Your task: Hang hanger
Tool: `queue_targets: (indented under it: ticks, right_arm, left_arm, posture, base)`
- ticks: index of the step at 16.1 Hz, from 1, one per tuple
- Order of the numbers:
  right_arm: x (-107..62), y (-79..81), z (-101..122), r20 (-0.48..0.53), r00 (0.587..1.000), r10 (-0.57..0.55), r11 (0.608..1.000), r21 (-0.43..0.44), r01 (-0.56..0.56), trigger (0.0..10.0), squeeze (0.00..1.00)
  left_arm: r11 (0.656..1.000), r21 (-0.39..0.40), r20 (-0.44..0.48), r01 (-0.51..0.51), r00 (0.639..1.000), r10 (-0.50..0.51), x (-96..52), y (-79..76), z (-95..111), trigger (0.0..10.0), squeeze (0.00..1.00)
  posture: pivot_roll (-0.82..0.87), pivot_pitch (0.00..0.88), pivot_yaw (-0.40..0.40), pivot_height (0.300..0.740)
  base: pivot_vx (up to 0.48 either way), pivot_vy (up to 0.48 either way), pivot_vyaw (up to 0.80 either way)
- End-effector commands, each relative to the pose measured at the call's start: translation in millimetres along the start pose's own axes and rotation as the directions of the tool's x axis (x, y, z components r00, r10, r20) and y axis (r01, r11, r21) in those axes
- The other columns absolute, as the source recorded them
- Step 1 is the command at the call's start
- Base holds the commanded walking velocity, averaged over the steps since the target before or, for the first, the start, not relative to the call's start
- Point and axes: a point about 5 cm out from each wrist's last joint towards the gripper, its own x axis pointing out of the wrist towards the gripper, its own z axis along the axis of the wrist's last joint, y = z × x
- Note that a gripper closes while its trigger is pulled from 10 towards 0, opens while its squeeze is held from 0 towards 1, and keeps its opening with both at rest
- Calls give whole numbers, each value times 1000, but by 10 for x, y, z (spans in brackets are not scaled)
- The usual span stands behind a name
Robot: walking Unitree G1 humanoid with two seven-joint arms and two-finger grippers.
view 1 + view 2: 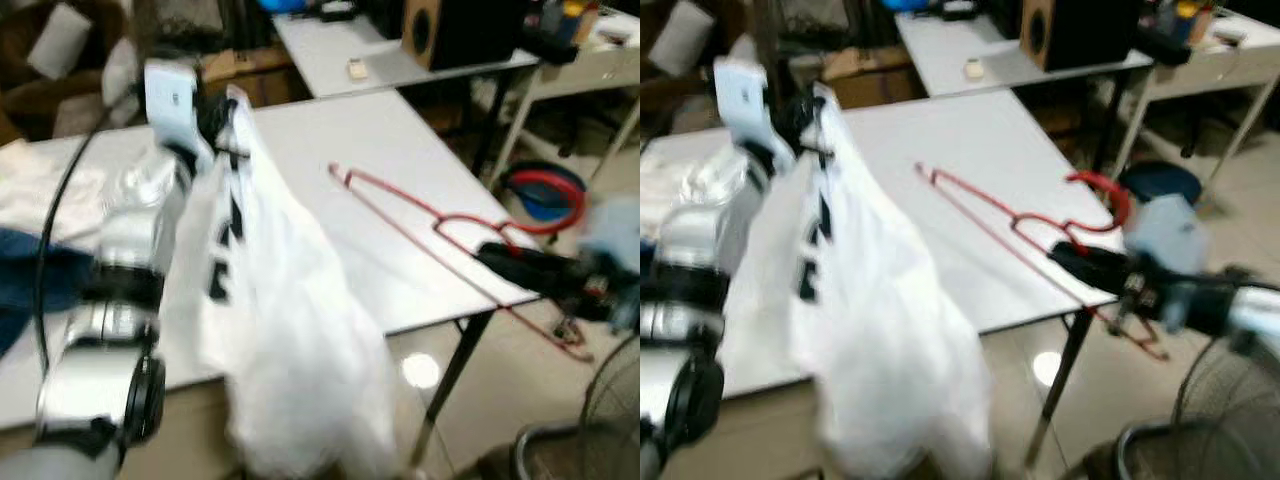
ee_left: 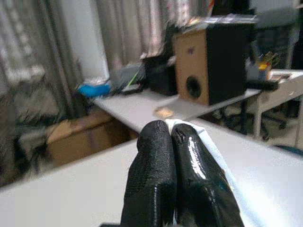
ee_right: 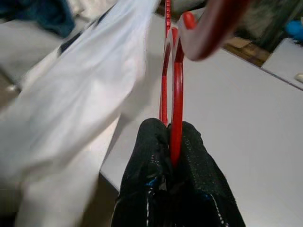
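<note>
1. Nearest, the left arm [image 1: 110,330] rises from the lower left of the head views, silver and jointed, with a black cable running alongside it.
2. Its left gripper [image 2: 177,137] is held up above the white table [image 1: 400,150], fingers pressed together on the top edge of a white garment [image 1: 290,330]; the cloth hangs down past the table's near edge toward the floor. Dark markings show on the fabric, too blurred to read.
3. Low on the right, the right gripper [image 3: 173,137] has its fingers clamped on a red wire hanger [image 1: 420,220] near the neck below its hook; the hanger's frame stretches out over the table's right part, and I cannot tell whether it touches the surface.
4. Blue cloth [image 1: 30,270] lies on the table's left side.
5. Beyond the table's right corner, something blue sits on the pale tiled floor, with a fan grille [image 1: 610,420] at the lower right.
6. Farther back stands a second white table [image 1: 330,55] bearing a wooden speaker [image 2: 210,61]; cardboard boxes and curtains fill the room's far side.
</note>
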Motion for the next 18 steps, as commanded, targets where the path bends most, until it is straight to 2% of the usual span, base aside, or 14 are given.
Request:
queue_targets:
  ticks: [1,5,6,7,9,11,12,13,15,16,18]
  right_arm:
    - [-47,32,20,3,998,70,998,5,-70,10000,0]
    - [-5,94,67,42,980,193,980,37,-194,10000,0]
    - [102,157,34,54,964,262,963,53,-264,10000,0]
    - [155,170,17,62,958,280,957,60,-283,10000,0]
    - [314,214,-36,73,940,334,938,76,-339,10000,0]
    - [447,203,-79,60,936,346,934,77,-350,10000,0]
    - [559,160,-128,26,941,338,939,64,-339,10000,0]
    - [716,42,-178,-20,958,286,958,40,-285,10000,0]
    - [908,-164,-204,-53,979,196,981,27,-194,10000,0]
    - [950,-216,-208,-61,983,173,985,16,-173,10000,0]
    - [1188,-624,-152,-59,997,-49,997,-66,45,10000,0]
  left_arm:
    - [1000,8,23,12,1000,-12,51,20,76,10000,0]
    - [1000,-18,14,25,1000,-25,167,27,94,10000,0]
    - [995,-15,50,102,994,-101,258,-71,195,10000,0]
    - [990,-13,73,143,987,-141,283,-124,245,10000,0]
    - [973,5,89,229,969,-228,302,-249,302,10000,0]
    - [962,0,107,273,956,-272,291,-311,320,10000,0]
    - [950,-14,129,312,943,-308,280,-343,346,10000,0]
    - [922,-27,164,386,912,-377,234,-389,415,10000,0]
    - [871,-14,193,492,856,-480,107,-448,487,10000,0]
    - [860,-16,199,511,844,-498,72,-459,500,10000,0]
    - [808,-35,277,588,783,-557,-44,-521,654,10000,0]
  posture:
    - [-156,8,79,740]
    - [-153,2,70,740]
    - [-154,2,73,740]
    - [-154,1,73,740]
    - [-149,0,71,740]
    - [-142,0,71,740]
    - [-140,0,71,740]
    - [-136,0,69,740]
    - [-133,8,63,740]
    - [-133,8,63,740]
    - [-130,15,59,740]
  base:
    - [341,0,0]
    - [0,0,0]
    - [0,0,0]
    - [0,0,0]
    - [0,0,0]
    - [0,0,0]
    - [0,0,0]
    - [0,0,0]
    - [0,0,0]
    - [0,0,0]
    - [0,0,0]
